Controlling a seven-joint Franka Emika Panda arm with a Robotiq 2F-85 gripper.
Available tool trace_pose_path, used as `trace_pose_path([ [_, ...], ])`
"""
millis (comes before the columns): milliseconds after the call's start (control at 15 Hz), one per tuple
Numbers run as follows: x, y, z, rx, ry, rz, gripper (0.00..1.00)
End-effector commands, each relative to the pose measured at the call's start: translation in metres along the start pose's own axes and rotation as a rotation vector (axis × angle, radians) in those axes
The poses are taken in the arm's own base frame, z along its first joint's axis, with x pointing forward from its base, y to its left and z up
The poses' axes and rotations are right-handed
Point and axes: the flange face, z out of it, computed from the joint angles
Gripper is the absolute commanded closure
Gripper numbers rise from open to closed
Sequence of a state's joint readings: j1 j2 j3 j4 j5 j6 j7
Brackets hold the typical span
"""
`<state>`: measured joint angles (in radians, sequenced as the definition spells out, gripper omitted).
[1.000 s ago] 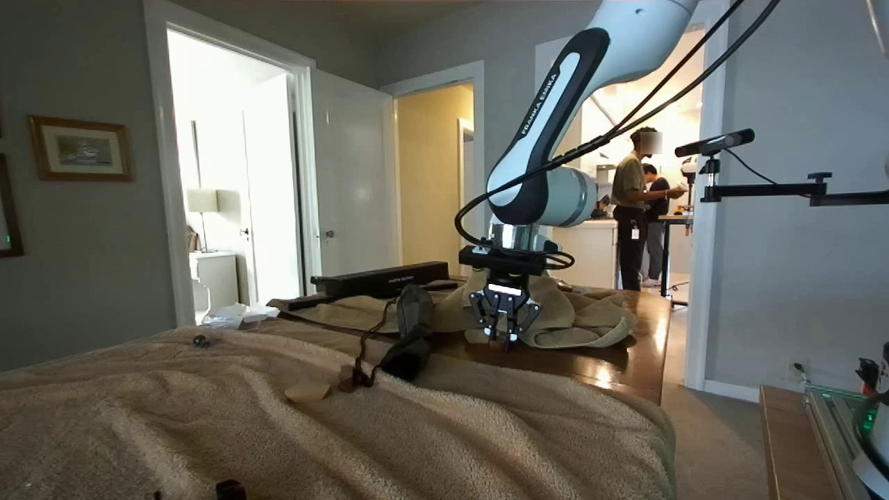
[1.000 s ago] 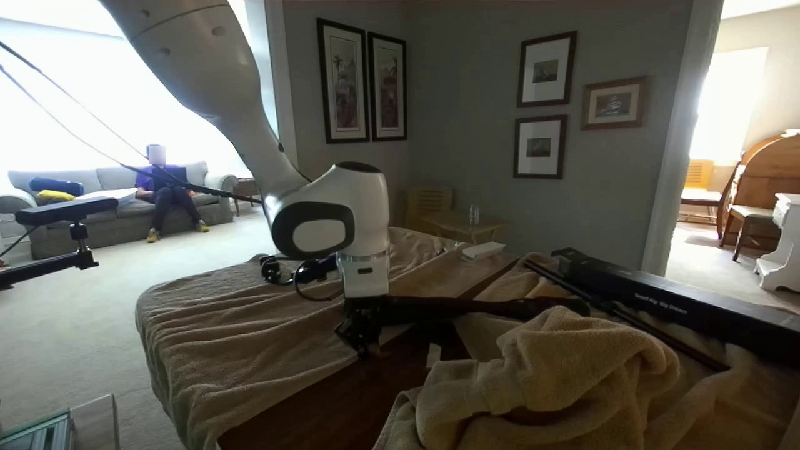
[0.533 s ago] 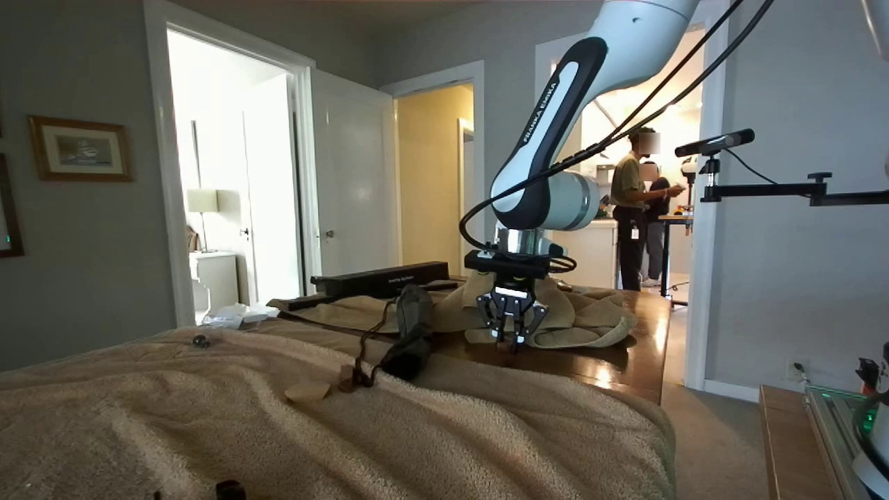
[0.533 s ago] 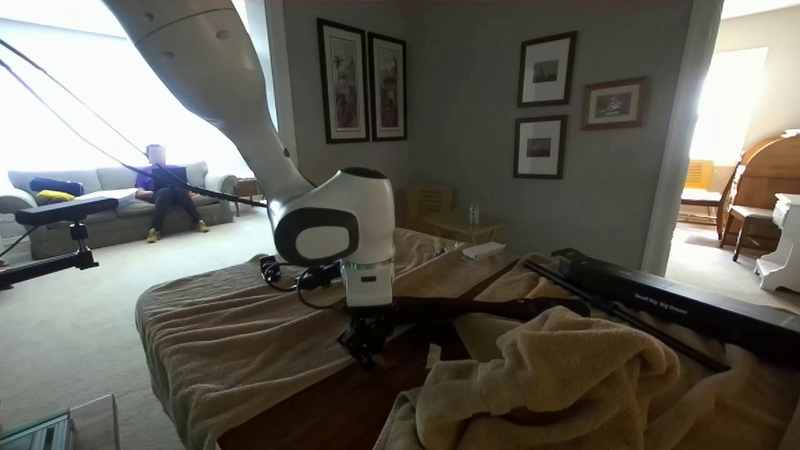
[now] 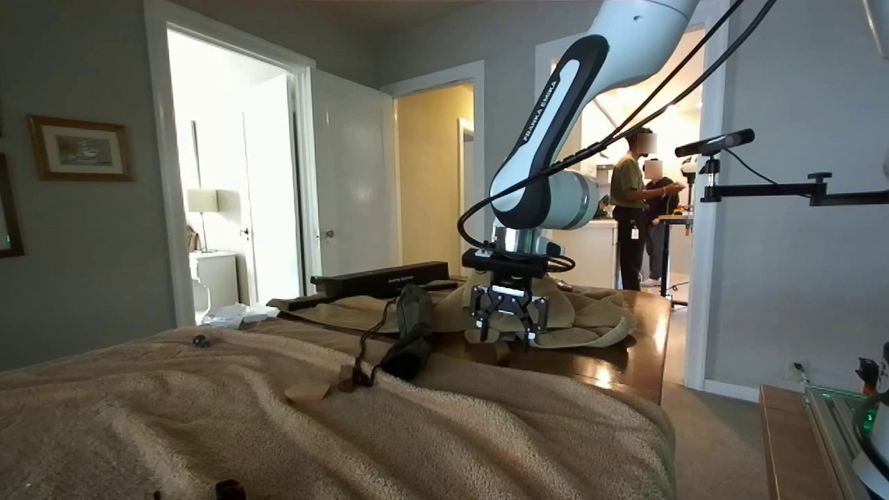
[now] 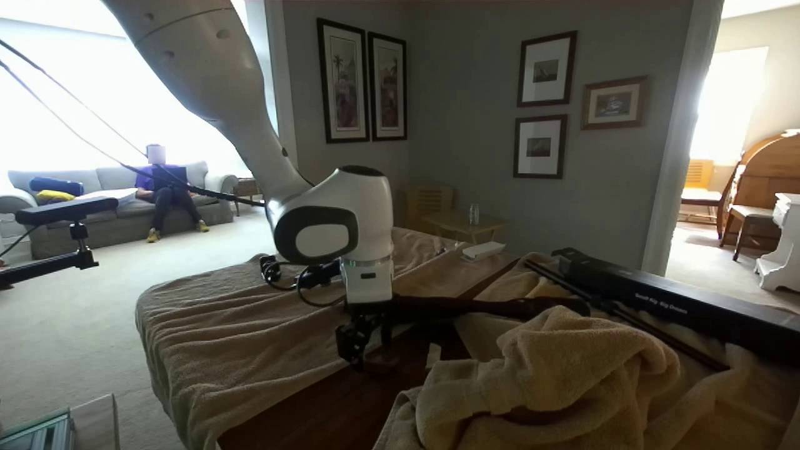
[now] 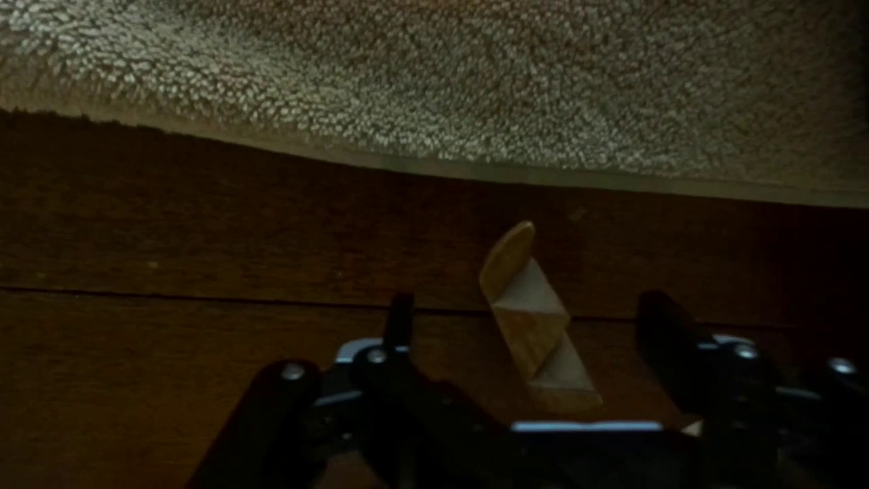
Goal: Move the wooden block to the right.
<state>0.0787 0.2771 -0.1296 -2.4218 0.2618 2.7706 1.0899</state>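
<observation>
The wooden block point(image 7: 533, 333), narrow and zigzag-shaped with tan and pale faces, lies on the dark brown tabletop point(image 7: 170, 224) in the wrist view. My gripper point(image 7: 526, 309) stands open around it, with a finger on each side and a visible gap to both. In an exterior view the gripper point(image 5: 507, 337) hangs just over the table, and the small brown block point(image 5: 501, 353) shows beneath its fingers. In the exterior view with the framed pictures, the gripper point(image 6: 371, 355) is in dark shade and the block is hard to make out there.
A tan blanket point(image 5: 389, 430) covers the table's near part. Crumpled towel point(image 6: 544, 375) lies beside the gripper. A dark pouch point(image 5: 413, 333) with a cord, a long black box point(image 5: 382, 280) and a pale wooden piece point(image 5: 308, 392) lie around. A pale strip point(image 6: 433, 355) is near.
Earlier the fingers stood close together at the block, and the gripper shifted slightly right in an exterior view. Now they have spread apart, and the block rests on the table between them.
</observation>
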Motion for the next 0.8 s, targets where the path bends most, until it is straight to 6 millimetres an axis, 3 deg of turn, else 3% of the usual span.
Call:
trace_pose_path([
  [0,-0.018,0.0,-0.026,0.042,0.026,-0.034,0.0],
  [400,-0.065,0.014,-0.078,0.03,-0.022,-0.132,0.0],
  [733,-0.108,0.023,-0.128,-0.062,0.0,-0.432,0.0],
])
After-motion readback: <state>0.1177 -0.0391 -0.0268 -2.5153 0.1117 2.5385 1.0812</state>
